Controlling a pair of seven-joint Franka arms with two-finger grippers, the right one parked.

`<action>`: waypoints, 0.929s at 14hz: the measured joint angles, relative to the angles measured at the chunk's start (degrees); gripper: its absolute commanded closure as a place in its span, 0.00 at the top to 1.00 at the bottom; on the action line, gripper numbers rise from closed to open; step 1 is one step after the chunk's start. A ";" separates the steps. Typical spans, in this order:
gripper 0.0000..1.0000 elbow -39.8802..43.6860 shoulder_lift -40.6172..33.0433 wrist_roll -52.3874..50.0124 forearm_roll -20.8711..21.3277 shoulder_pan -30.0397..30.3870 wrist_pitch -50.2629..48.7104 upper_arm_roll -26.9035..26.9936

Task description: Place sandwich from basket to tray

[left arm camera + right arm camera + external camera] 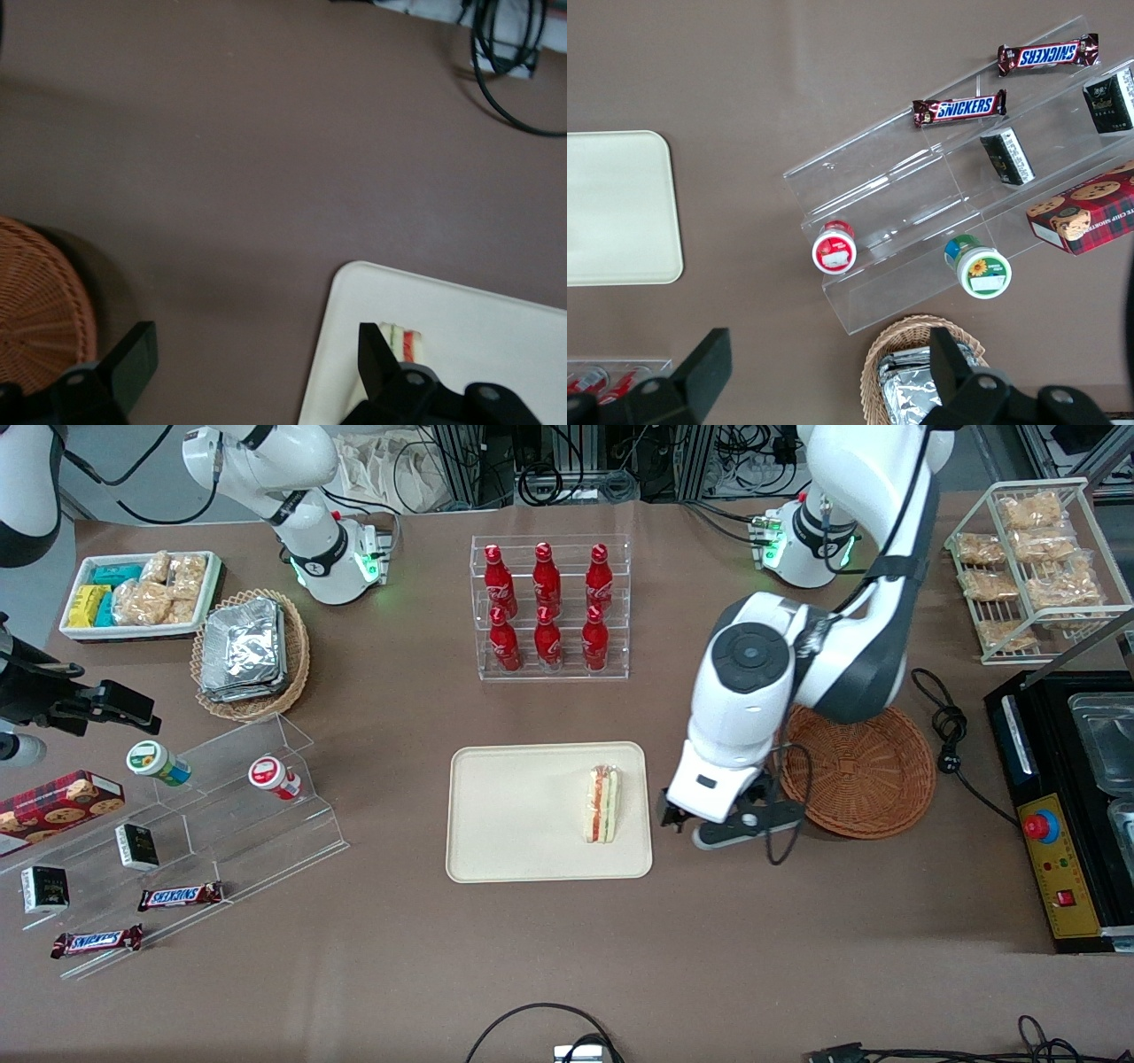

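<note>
one sandwich [602, 804] lies on the tray [514, 815], at the edge nearest the basket [864, 771]. gripper [687, 821] hangs between tray and basket, fingers spread, holding nothing. judgement: light, soft, slick wrap; pinch gently across the flat bread faces.

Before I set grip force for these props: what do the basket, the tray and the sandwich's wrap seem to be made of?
Basket: woven wicker, reddish-brown, strands radiating from its centre. Tray: smooth matte cream, likely plastic, with a moulded low rim. Sandwich: soft white bread; its wrap cannot be made out. The open gripper hangs between tray and basket.
</note>
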 measured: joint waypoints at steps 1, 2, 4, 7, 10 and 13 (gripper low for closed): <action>1.00 0.01 -0.69 0.53 0.07 0.03 -0.74 1.41; 1.00 0.04 -1.43 1.93 0.13 0.03 -1.89 2.85; 1.00 0.08 -3.41 6.24 0.14 0.06 -5.56 6.07; 1.00 -0.04 -7.19 14.43 -0.92 1.22 -9.90 10.71; 1.00 -0.38 -10.11 21.67 -2.53 5.80 -12.92 11.49; 1.00 -0.55 -11.33 25.84 -3.25 8.69 -14.50 11.52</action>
